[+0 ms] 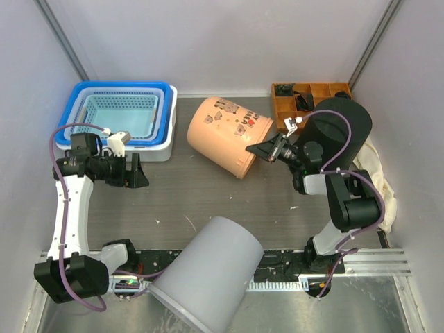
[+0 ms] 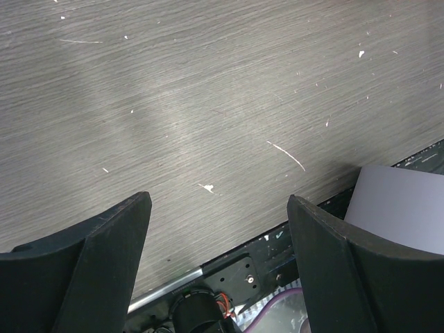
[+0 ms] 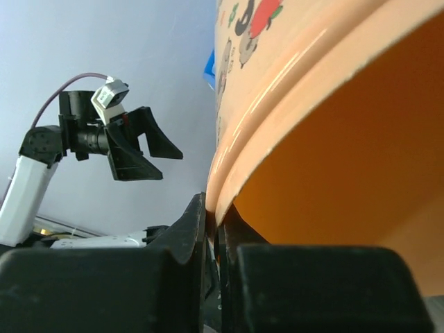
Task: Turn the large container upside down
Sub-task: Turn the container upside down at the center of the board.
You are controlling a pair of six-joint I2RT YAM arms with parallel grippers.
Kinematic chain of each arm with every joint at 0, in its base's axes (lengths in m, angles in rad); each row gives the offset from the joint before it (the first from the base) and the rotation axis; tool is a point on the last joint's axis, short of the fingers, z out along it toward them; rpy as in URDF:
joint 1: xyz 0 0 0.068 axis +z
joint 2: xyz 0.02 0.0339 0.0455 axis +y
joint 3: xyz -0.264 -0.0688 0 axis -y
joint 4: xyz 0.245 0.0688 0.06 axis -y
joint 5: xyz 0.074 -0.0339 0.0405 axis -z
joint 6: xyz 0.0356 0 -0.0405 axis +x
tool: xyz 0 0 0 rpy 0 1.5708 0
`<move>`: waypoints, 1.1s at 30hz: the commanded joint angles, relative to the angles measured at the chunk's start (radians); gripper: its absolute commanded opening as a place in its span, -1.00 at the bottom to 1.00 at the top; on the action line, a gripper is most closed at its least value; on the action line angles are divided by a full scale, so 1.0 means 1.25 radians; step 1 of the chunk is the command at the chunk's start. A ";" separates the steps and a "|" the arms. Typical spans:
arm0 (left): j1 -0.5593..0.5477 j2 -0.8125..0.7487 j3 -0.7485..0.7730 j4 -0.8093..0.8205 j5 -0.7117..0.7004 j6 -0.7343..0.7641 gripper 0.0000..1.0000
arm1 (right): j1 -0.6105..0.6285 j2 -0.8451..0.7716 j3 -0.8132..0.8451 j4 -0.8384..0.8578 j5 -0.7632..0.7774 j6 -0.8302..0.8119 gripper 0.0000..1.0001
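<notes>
Peach printed container (image 1: 225, 132) on its side

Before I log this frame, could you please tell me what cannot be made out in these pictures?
Peach bucket: its base, turned away in the top view, out of frame in the right wrist view.
Grey tub: its lower end, cut off by the top view's bottom edge.
Wooden organiser: contents too small in the top view.

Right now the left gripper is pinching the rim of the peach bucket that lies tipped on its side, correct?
Not quite. The right gripper pinches the rim of the peach bucket, as the right wrist view shows; the left gripper hangs open over the table, holding nothing. The bucket does lie tipped on its side.
</notes>
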 commanded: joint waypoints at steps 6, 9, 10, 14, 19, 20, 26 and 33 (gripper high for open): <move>0.005 -0.033 0.028 0.009 0.014 -0.007 0.63 | -0.039 0.253 -0.068 0.391 -0.047 0.181 -0.98; 0.005 -0.031 0.025 0.008 0.002 -0.005 0.63 | 0.013 0.225 -0.054 0.392 0.002 0.198 -0.98; 0.005 -0.030 0.025 0.008 -0.002 -0.005 0.63 | 0.031 0.208 -0.052 0.392 0.014 0.198 -0.98; 0.005 -0.016 0.031 0.006 -0.019 -0.003 0.63 | 0.107 0.156 -0.036 0.394 0.036 0.194 -0.98; 0.004 0.018 0.055 -0.006 -0.043 0.003 0.63 | 0.182 0.158 0.019 0.393 0.038 0.113 -0.98; 0.004 0.025 0.058 -0.009 -0.044 0.003 0.63 | 0.184 0.164 0.036 0.393 0.041 0.095 -0.98; 0.000 0.041 0.075 -0.020 -0.062 0.011 0.62 | 0.176 0.184 0.062 0.394 0.106 -0.012 -0.98; -0.023 0.067 0.074 -0.032 -0.092 0.023 0.61 | 0.197 0.163 0.014 0.395 0.071 -0.260 -0.98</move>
